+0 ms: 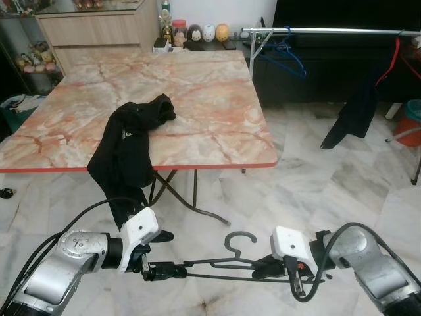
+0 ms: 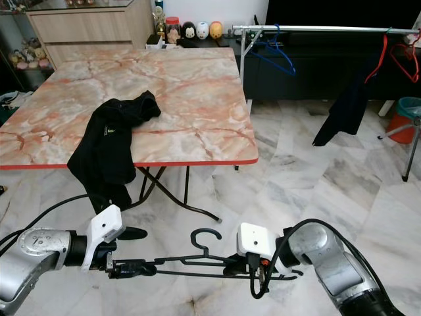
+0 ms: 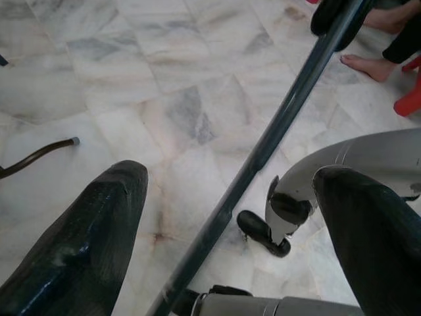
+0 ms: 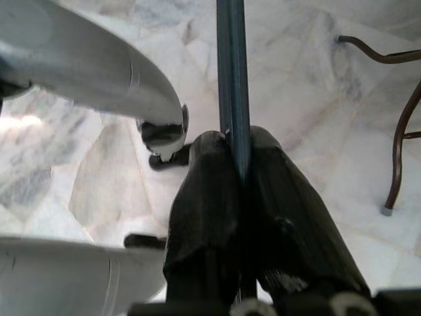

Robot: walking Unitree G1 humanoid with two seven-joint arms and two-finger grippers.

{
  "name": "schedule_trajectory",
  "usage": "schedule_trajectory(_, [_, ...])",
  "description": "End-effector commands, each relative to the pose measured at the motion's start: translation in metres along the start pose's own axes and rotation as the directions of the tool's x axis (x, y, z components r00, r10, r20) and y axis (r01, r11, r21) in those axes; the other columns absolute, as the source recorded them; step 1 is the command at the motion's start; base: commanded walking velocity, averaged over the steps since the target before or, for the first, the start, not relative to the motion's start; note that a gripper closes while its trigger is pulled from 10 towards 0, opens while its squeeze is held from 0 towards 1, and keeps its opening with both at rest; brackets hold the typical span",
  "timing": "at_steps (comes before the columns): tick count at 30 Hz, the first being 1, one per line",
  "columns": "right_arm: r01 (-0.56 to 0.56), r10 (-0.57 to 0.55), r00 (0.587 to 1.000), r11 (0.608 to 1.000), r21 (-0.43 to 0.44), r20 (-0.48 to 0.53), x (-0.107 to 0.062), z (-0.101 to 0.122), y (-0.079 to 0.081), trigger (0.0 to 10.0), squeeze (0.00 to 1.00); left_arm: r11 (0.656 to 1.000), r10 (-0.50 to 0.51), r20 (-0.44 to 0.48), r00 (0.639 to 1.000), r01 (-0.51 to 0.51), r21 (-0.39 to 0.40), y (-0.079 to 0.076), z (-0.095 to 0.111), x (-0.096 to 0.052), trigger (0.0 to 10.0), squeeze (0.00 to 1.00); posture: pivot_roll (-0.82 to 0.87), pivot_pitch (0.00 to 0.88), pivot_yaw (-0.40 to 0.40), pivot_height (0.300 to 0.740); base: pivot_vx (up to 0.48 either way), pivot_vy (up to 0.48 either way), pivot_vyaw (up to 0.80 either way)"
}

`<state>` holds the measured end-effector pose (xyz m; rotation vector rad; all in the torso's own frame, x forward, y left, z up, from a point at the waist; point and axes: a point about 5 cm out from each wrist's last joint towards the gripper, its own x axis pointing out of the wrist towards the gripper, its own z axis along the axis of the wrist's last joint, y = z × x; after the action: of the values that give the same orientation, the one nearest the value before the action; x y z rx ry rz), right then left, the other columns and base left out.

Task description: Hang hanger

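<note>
A dark hanger (image 1: 217, 266) is held level higher than the table top in front of me, its hook (image 1: 240, 239) pointing up. My right gripper (image 1: 264, 266) is shut on the hanger's right end; the right wrist view shows the thin bar (image 4: 233, 85) pinched between both fingers (image 4: 204, 191). My left gripper (image 1: 164, 269) is at the hanger's left end. In the left wrist view its fingers (image 3: 85, 243) stand wide apart and open, with the bar (image 3: 263, 151) running between them untouched. The silver clothes rail (image 1: 329, 29) stands at the far right.
A marble-topped folding table (image 1: 210, 99) is straight ahead with a black garment (image 1: 128, 151) drooping over its front edge. The rail carries a blue hanger (image 1: 289, 58), a red hanger (image 1: 395, 49) and a dark garment (image 1: 355, 112). A person's bare foot (image 3: 371, 66) is nearby.
</note>
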<state>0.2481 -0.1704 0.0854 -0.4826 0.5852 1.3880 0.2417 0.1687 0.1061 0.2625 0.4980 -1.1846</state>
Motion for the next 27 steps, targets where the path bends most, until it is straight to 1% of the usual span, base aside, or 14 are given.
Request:
schedule_trajectory(1, [0.002, -0.001, 1.000, 1.000, -0.024, 0.024, 0.000, 0.010, 0.001, 10.0, 0.00, 1.000, 0.025, -0.004, 1.000, -0.025, -0.014, 0.004, 0.000, 0.000, 10.0, 0.00, 0.04, 0.000, -0.001, 0.740, 0.000, 0.000, 0.00])
schedule_trajectory(3, [-0.002, 0.002, 1.000, 1.000, -0.025, 0.023, 0.000, 0.010, 0.002, 10.0, 0.00, 0.999, 0.028, -0.001, 1.000, -0.028, -0.018, 0.004, 0.001, 0.001, 10.0, 0.00, 0.04, 0.000, 0.000, 0.740, 0.000, 0.000, 0.00])
schedule_trajectory(4, [0.006, -0.006, 1.000, 1.000, -0.024, 0.003, 0.004, 0.007, 0.003, 10.0, 0.00, 0.999, 0.037, 0.007, 0.999, -0.037, -0.020, 0.005, 0.002, 0.002, 10.0, 0.00, 0.04, 0.000, -0.001, 0.740, 0.000, 0.000, 0.00])
schedule_trajectory(8, [0.010, -0.010, 1.000, 1.000, -0.013, 0.004, 0.009, 0.006, 0.004, 10.0, 0.00, 0.999, 0.030, 0.013, 0.999, -0.029, -0.023, 0.005, 0.003, 0.004, 10.0, 0.00, 0.04, 0.000, 0.001, 0.740, 0.000, 0.000, 0.00])
schedule_trajectory(16, [0.051, -0.051, 0.999, 0.999, 0.004, 0.002, 0.018, 0.005, 0.002, 10.0, 0.00, 0.999, 0.028, 0.019, 0.999, -0.027, -0.037, 0.003, 0.004, 0.005, 10.0, 0.00, 0.05, 0.000, 0.000, 0.740, 0.000, 0.000, 0.00])
schedule_trajectory(18, [0.065, -0.065, 0.998, 0.998, 0.000, 0.013, 0.019, 0.006, 0.001, 10.0, 0.00, 0.999, 0.025, 0.018, 1.000, -0.025, -0.041, 0.003, 0.004, 0.005, 10.0, 0.00, 0.05, 0.000, -0.001, 0.740, 0.000, 0.000, 0.00])
schedule_trajectory(21, [0.090, -0.091, 0.995, 0.996, 0.028, 0.039, 0.021, 0.007, -0.002, 10.0, 0.00, 0.999, 0.023, 0.017, 1.000, -0.023, -0.045, 0.003, 0.004, 0.005, 10.0, 0.00, 0.05, 0.000, 0.001, 0.740, 0.000, 0.000, 0.00])
schedule_trajectory(24, [0.071, -0.074, 0.995, 0.997, 0.037, 0.069, 0.020, 0.010, -0.001, 10.0, 0.00, 0.999, 0.023, 0.019, 1.000, -0.022, -0.048, 0.002, 0.003, 0.007, 10.0, 0.00, 0.05, 0.000, 0.002, 0.740, 0.000, 0.000, 0.00])
schedule_trajectory(25, [0.058, -0.061, 0.994, 0.998, 0.037, 0.093, 0.020, 0.013, 0.001, 10.0, 0.00, 0.998, 0.024, 0.023, 0.999, -0.023, -0.051, 0.001, 0.004, 0.009, 10.0, 0.00, 0.05, 0.000, 0.001, 0.740, 0.000, 0.000, 0.00])
schedule_trajectory(27, [0.057, -0.060, 0.993, 0.998, 0.037, 0.097, 0.021, 0.014, 0.001, 10.0, 0.00, 0.998, 0.023, 0.026, 0.999, -0.022, -0.052, 0.001, 0.004, 0.010, 10.0, 0.00, 0.05, 0.000, 0.001, 0.740, 0.000, 0.000, 0.00])
